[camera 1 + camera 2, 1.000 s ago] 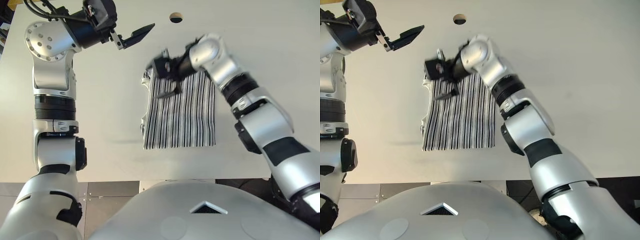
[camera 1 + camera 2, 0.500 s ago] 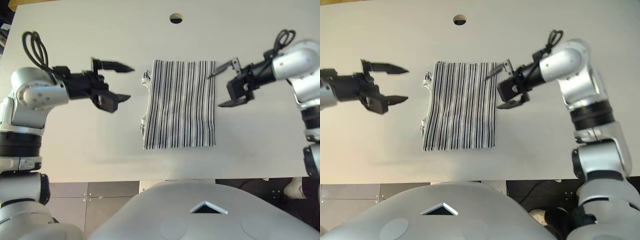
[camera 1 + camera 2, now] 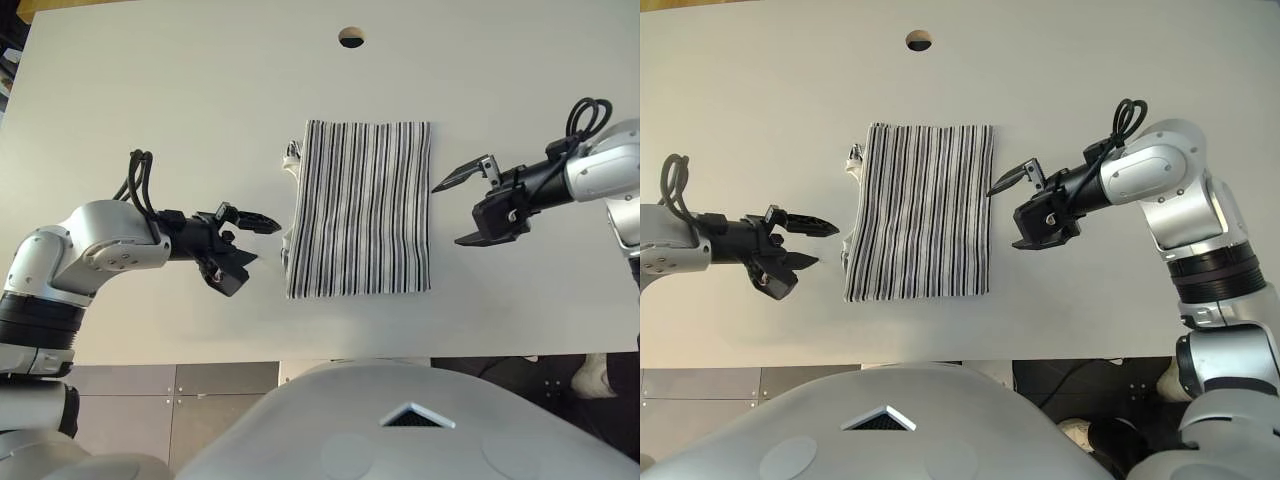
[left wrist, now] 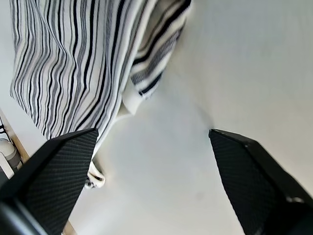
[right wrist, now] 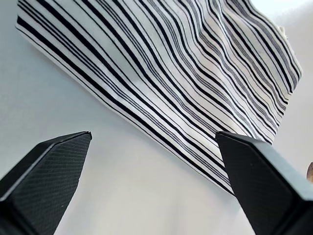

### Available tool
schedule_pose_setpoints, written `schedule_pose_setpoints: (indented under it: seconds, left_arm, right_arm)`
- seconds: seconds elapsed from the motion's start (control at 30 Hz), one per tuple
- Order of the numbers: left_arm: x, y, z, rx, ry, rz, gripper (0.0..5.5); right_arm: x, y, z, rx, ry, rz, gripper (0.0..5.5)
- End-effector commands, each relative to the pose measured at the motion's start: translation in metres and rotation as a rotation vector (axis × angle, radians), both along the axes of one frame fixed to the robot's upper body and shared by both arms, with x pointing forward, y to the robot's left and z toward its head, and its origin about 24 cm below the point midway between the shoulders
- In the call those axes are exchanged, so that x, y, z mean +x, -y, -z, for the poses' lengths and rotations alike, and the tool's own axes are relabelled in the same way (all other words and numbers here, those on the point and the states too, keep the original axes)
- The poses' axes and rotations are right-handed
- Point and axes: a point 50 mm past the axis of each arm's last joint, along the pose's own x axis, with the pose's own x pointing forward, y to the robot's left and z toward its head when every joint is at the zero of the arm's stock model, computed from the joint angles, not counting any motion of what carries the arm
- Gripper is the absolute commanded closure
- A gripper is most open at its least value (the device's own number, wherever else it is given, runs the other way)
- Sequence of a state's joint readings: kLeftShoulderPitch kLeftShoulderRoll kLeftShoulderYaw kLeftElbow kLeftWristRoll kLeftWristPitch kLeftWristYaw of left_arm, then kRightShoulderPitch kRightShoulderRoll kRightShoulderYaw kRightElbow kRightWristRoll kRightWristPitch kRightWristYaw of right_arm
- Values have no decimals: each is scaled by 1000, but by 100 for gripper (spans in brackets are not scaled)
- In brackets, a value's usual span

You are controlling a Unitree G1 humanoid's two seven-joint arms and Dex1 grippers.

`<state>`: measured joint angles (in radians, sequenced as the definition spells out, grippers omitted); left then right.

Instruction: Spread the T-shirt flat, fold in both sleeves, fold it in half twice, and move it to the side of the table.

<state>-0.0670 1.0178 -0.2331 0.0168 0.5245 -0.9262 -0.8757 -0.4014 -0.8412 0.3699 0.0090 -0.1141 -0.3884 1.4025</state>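
A black-and-white striped T-shirt [image 3: 362, 208] lies folded into a rectangle on the middle of the white table [image 3: 180, 120]. Bits of collar and sleeve stick out along its left edge [image 3: 291, 155]. My left gripper [image 3: 252, 240] is open, just left of the shirt's lower left side, a little apart from it. My right gripper [image 3: 460, 212] is open too, close to the shirt's right edge without touching. In the left wrist view the shirt's folded edge [image 4: 146, 73] lies ahead of the fingers. In the right wrist view the striped cloth [image 5: 166, 73] spreads out between the fingers.
A round hole [image 3: 351, 37] sits in the table at the back, beyond the shirt. Bare tabletop stretches to the left and right of the shirt. The table's front edge [image 3: 300, 358] runs just below the shirt.
Both arms have swung from the shirt's top to its two sides, and both grippers are nearer the front, the left one also lower. The shirt has stayed where it was.
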Motion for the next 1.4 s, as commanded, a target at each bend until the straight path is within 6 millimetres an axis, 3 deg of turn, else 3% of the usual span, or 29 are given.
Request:
schedule_pose_setpoints:
  seconds: [0.03, 0.63, 0.8, 1.2, 1.4]
  left_arm:
    - [-7, 5, 12, -30, -31, -23, 130]
    - [-1, 34, 44, -66, -71, 83, 130]
    - [-15, 42, 58, -43, -148, 154, 130]
    - [-22, 42, 64, -10, -190, 200, 130]
    - [-28, 45, 67, -1, -211, 243, 227]
  right_arm:
    - [4, -4, -4, 29, 13, -12, 81]
    - [10, -9, 2, 91, -2, 12, 81]
    - [10, -11, 2, 109, -2, 14, 81]
    - [8, -17, 3, 149, -15, 26, 81]
    - [7, -18, 3, 160, -13, 30, 81]
